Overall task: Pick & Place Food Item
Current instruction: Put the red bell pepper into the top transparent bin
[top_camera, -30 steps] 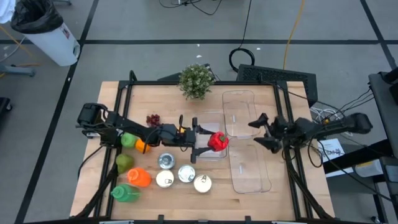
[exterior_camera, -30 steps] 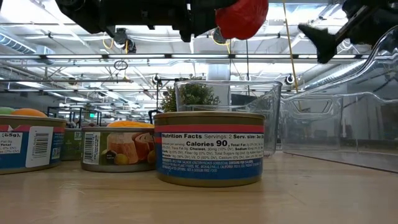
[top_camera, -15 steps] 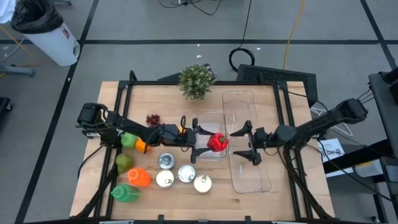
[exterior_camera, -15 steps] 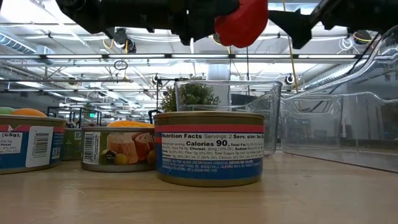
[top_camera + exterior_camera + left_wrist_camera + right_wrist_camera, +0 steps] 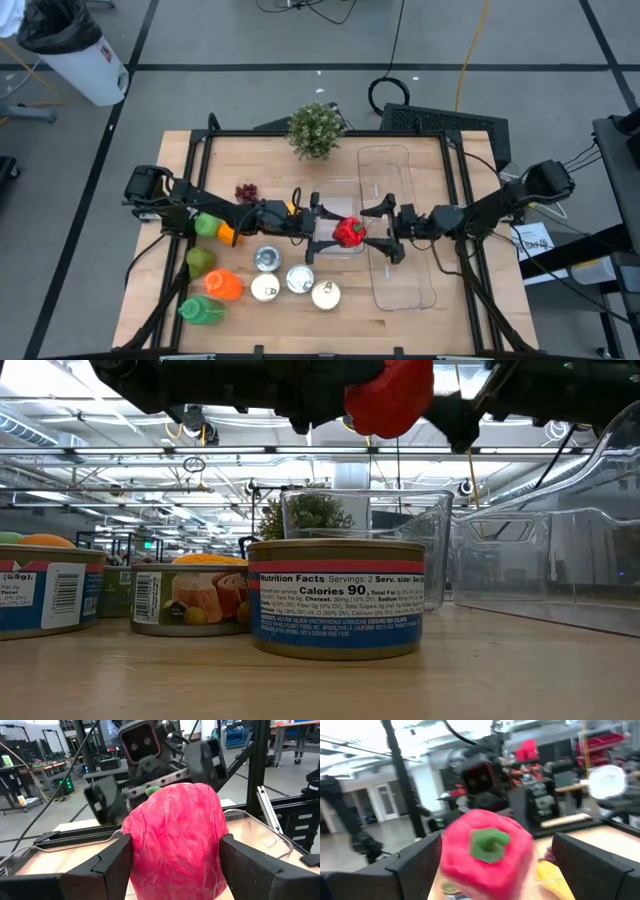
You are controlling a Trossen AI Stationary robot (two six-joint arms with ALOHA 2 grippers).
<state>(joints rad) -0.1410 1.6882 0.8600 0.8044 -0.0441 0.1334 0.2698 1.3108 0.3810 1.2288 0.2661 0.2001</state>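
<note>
Grey floor w/ dark seams [image 5: 250, 90], white bin [image 5: 85, 65], ceiling strip lights [image 5: 120, 455].

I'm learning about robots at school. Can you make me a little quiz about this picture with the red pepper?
1. True or false: the left gripper holds the red pepper.
2. The right gripper is: A) open beside the pepper, B) shut on a can, C) over the plant.
3. Fill in: the pepper hangs over a small clear ____.

Key: 1 true; 2 A; 3 container.
</note>
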